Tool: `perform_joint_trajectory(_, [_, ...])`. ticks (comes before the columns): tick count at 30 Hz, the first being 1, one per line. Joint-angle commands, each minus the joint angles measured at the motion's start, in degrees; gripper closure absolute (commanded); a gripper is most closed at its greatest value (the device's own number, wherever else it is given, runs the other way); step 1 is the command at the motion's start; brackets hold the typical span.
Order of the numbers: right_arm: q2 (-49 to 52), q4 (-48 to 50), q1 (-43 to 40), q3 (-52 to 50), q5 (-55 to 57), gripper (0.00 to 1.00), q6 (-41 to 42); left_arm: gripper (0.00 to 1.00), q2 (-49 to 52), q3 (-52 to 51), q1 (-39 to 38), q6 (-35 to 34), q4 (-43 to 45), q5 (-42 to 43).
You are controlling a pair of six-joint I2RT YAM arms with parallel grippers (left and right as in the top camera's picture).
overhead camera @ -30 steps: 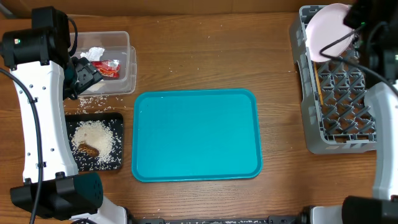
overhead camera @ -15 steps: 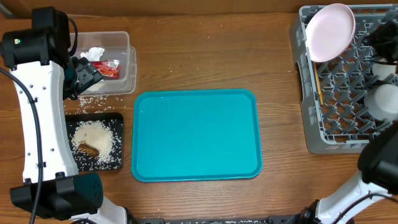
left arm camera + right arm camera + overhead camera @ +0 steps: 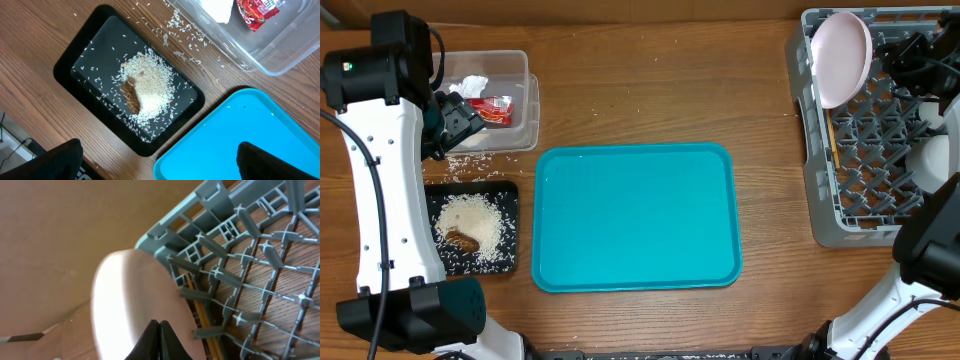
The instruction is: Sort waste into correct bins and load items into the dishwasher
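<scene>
Overhead: the grey dish rack (image 3: 820, 200) is sitting at the tabletop's right edge, reaching its far right corner. The pale plate (image 3: 840, 55) is leaning on edge in the rack's far left corner. The right gripper (image 3: 892, 48) is hovering just beside the plate; from here I cannot tell how its fingers are standing. A white round vessel (image 3: 935, 160) is showing at the rack's right side, partly hidden by the arm. The turquoise tray (image 3: 635, 215) is lying at the tabletop's middle. The clear tub (image 3: 525, 100) is sitting near the far left corner, holding the napkin (image 3: 472, 87) and the red wrapper (image 3: 495, 108). The black tray (image 3: 435, 192) is lying nearer the front left, carrying the rice (image 3: 475, 215) and the brown scrap (image 3: 460, 240). The left gripper (image 3: 455, 125) is hanging over the tub's near left corner.

Left wrist: the left gripper (image 3: 159, 145) is holding its fingers (image 3: 55, 160) spread wide, gripping nothing. The black tray (image 3: 65, 65), rice (image 3: 150, 85) and brown scrap (image 3: 131, 95) are lying below, with the clear tub (image 3: 280, 50), napkin (image 3: 217, 7), red wrapper (image 3: 257, 7) and turquoise tray (image 3: 240, 135) nearby. Loose grains (image 3: 185, 35) are scattering across the wood.

Right wrist: the right gripper (image 3: 159, 330) is pressing its fingers together in front of the plate (image 3: 125, 305), which is leaning against the dish rack (image 3: 240, 245). A chopstick (image 3: 202, 317) is lying in the grid.
</scene>
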Motion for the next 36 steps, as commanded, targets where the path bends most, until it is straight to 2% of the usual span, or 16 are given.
perform_joint_trajectory(1, [-10.36,-1.18,-0.96,0.96,-1.64,0.94,0.24,0.0,-1.44,0.9,0.2,-0.55,0.07,0.02])
perform_joint_trajectory(3, [-14.08,-3.19,-0.94,0.96,-1.66,0.9,0.26,0.0,-1.46,0.9,0.2,-0.55,0.07,0.02])
perform_joint_trajectory(4, [-18.05,-6.47,-0.94,0.96,-1.68,0.83,0.33,0.0,-1.46,0.9,0.2,-0.57,0.07,0.02])
perform_joint_trajectory(5, [-20.22,-8.68,-0.94,0.96,-1.68,0.8,0.48,0.0,-1.46,0.9,0.2,-0.55,0.07,0.02])
perform_joint_trajectory(7, [-24.41,-14.49,-0.94,0.96,-1.66,0.77,0.42,0.0,-1.44,0.9,0.2,-0.55,0.07,0.02])
perform_joint_trajectory(10, [-29.42,-23.96,-0.94,0.94,-1.42,0.77,-1.99,0.0,-1.44,0.9,0.2,-0.57,0.07,0.02])
perform_joint_trajectory(13, [-33.4,-34.25,-0.94,0.94,0.57,0.85,-7.8,0.0,-1.46,0.9,0.2,-0.57,0.07,0.02])
perform_joint_trajectory(16, [-35.87,-44.02,-0.87,0.63,4.2,0.88,-9.18,0.0,-1.44,0.9,0.2,-0.57,0.07,0.02])
perform_joint_trajectory(19, [-38.77,-53.37,0.74,-2.8,4.15,0.9,-16.24,0.0,-1.44,0.9,0.2,-0.55,0.07,0.02])
perform_joint_trajectory(23, [-42.6,-56.96,3.93,-8.96,3.32,0.9,-18.75,0.0,-1.46,0.9,0.2,-0.55,0.07,0.02])
perform_joint_trajectory(30, [-53.02,-56.94,10.21,-22.62,1.29,0.89,-17.29,0.0,-1.46,0.9,0.2,-0.57,0.07,0.02])
perform_joint_trajectory(31, [-54.45,-57.16,10.86,-24.17,1.31,0.78,-16.68,0.0,-1.46,0.9,0.2,-0.57,0.07,0.02])
perform_joint_trajectory(32, [-55.52,-57.44,11.37,-25.35,1.31,0.01,-16.55,0.0,-1.46,0.9,0.2,-0.57,0.07,0.02])
perform_joint_trajectory(36, [-58.12,-62.07,12.35,-28.24,1.36,0.0,-16.55,0.0,-1.44,0.9,0.2,-0.57,0.07,0.02])
